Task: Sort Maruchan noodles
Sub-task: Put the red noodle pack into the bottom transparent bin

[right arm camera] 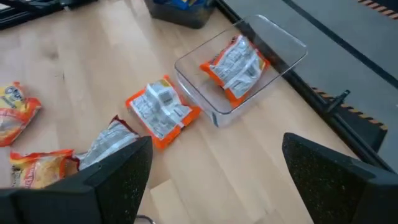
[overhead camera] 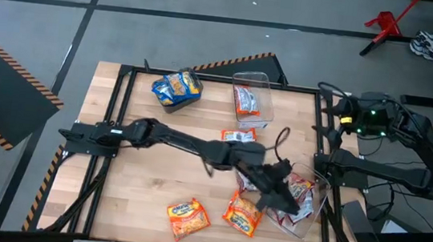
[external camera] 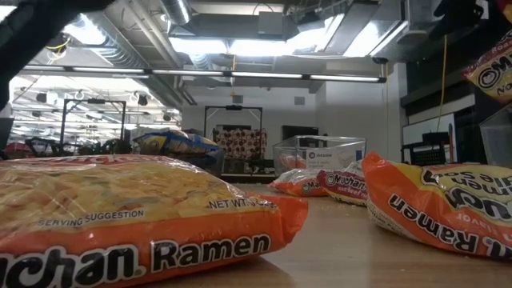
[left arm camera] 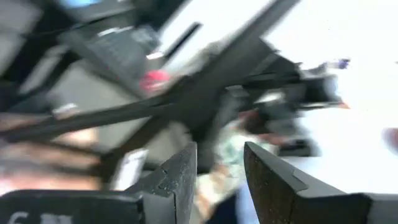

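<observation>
My left arm reaches across the table to its near right part. There my left gripper is part open and empty in the air beside a clear bin holding red-and-white packets. Two orange packets lie flat near the front edge, and another lies mid-table. A far clear bin holds one orange packet. Blue-and-yellow packets sit at the far left. My right gripper waits open at the far right. My left gripper has nothing between its two fingers, which point about level toward the table's right. In the low view no held packet shows.
A black frame runs round the wooden table top. Bare wood lies between the far bins and the front packets, left of my left arm. Cables and gear sit off the table's right edge.
</observation>
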Tool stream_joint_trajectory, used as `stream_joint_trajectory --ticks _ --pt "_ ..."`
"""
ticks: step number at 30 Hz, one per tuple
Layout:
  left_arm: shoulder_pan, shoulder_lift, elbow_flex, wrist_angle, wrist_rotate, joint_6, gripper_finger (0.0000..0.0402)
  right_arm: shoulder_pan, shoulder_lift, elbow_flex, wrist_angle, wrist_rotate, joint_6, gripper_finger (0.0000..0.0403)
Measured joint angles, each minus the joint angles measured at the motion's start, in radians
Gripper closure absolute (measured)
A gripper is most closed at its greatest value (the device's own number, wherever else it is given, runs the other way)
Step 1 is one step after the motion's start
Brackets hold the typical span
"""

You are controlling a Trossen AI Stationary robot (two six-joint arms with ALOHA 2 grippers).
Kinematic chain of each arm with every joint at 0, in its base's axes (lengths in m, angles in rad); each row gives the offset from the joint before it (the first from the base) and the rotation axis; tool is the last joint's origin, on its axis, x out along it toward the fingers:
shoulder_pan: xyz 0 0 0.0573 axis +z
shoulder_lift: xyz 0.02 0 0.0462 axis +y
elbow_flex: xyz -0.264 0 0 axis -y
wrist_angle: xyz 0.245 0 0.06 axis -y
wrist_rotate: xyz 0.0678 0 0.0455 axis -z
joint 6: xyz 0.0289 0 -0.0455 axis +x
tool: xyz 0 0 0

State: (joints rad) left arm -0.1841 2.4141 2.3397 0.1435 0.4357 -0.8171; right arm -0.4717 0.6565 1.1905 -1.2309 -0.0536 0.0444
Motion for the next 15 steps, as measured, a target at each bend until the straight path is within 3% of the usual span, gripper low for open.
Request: stream_joint_trajectory --ticks 7,15 --pt "-0.057 -0.17 -0.001 -0.026 0.013 0.081 0.0275 0.001 0.009 -0.124 0.076 -0.132 0.034 0.0056" --pt "-0.12 -0.319 0.001 -0.124 -0.188 0.319 0.0275 0.011 0.037 -0.316 0.276 -0.33 0.09 0.0056"
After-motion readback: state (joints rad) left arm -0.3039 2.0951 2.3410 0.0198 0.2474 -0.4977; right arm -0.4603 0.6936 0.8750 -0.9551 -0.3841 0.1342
